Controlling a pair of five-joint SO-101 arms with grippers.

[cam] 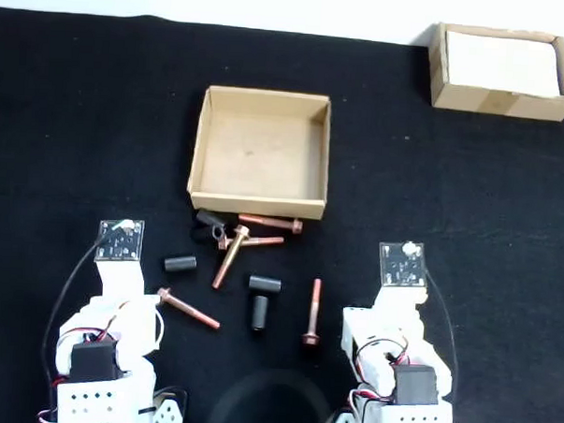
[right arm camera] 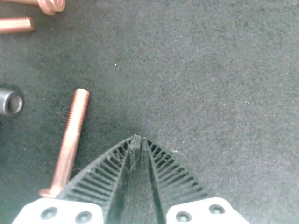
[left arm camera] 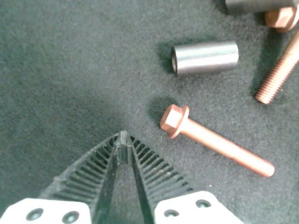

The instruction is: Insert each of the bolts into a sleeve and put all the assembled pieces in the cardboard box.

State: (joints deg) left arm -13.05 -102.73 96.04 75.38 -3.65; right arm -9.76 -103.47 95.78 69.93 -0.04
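Clenched and empty: left pincer (left arm camera: 122, 140), right pincer (right arm camera: 136, 142); risk: the round bolt (left arm camera: 215, 140) nearby may roll away if nudged off-centre.

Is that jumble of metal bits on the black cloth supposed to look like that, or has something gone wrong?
Nothing looks broken. The bolts and sleeves lie scattered between the arms and the cardboard box, two bolts crossing each other. None appears assembled, and the box is empty.
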